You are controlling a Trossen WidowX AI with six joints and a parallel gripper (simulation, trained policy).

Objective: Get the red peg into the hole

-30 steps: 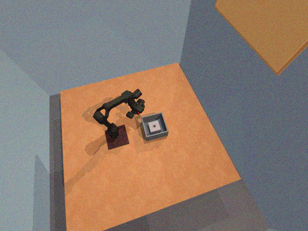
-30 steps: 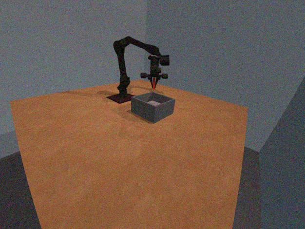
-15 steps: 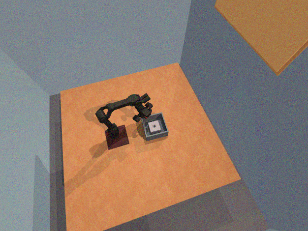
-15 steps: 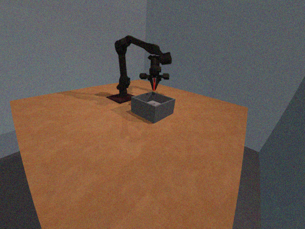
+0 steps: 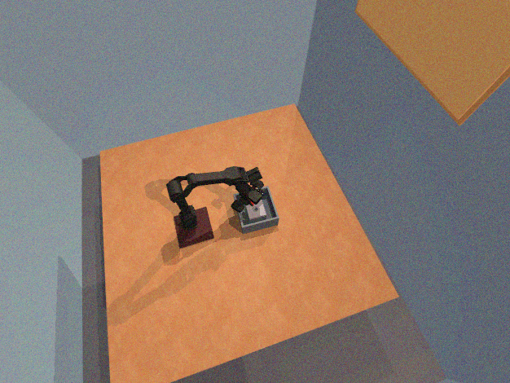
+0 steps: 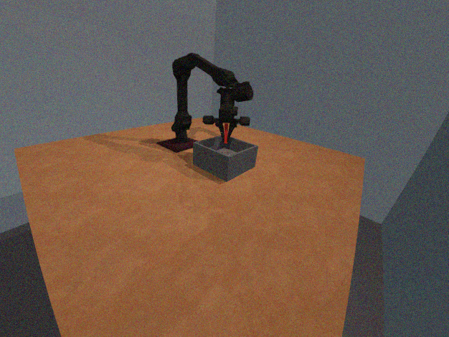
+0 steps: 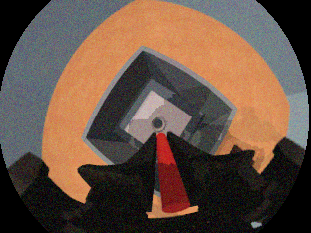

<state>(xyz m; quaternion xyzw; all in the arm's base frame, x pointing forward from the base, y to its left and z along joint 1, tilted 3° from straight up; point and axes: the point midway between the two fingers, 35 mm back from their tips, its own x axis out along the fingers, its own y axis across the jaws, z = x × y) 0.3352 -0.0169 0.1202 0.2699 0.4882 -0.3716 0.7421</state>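
red peg: long red peg [image 7: 170, 174], bottom centre of the frame, pinched in the black two-finger gripper [image 7: 161, 135], darker red toward its lower end
box: open grey square-walled box [image 7: 111, 94], kinda tilted diamond-wise, middle of the frame
plate: pale square plate [image 7: 174, 116] at the box bottom, some shadow across it
hole: round dark hole [image 7: 157, 123] mid-plate, just above the peg's upper end in the picture
tabletop: orange tabletop [image 7: 70, 100], wrapping around the box
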